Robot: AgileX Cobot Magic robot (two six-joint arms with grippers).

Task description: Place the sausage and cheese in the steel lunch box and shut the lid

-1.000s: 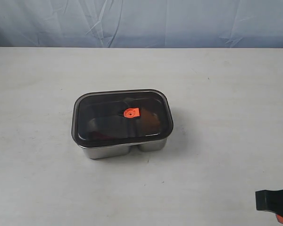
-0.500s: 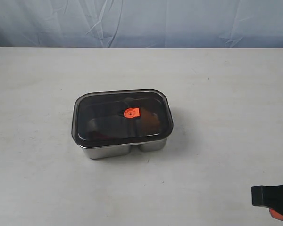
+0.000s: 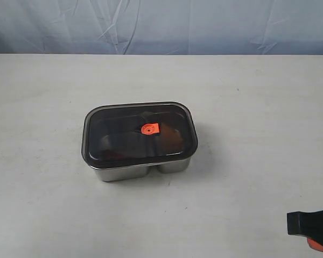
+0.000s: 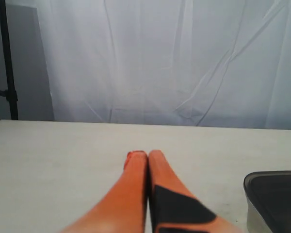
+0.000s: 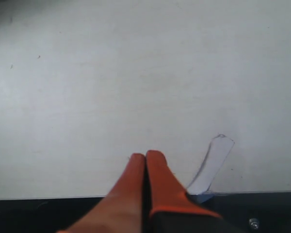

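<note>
The steel lunch box (image 3: 130, 172) stands mid-table with the dark smoky lid (image 3: 118, 137) seated on it, orange valve (image 3: 149, 128) in the middle. Through the lid a brownish-orange shape (image 3: 174, 137), probably the cheese, shows dimly on the right side; the sausage cannot be made out. A corner of the lidded box (image 4: 276, 199) also shows in the left wrist view. My left gripper (image 4: 147, 154) is shut and empty, out of the exterior view. My right gripper (image 5: 145, 155) is shut and empty over the table's near edge; only part of that arm (image 3: 312, 226) shows, bottom right.
A strip of clear tape (image 5: 212, 162) sticks to the table edge beside the right gripper. A pale curtain (image 3: 161, 24) hangs behind the white table (image 3: 247, 107). A dark pole (image 4: 7, 63) stands at the far side in the left wrist view.
The right arm shifted slightly left and up at the bottom right corner between one second and half a second ago, then stayed still. The box and lid have not moved.
</note>
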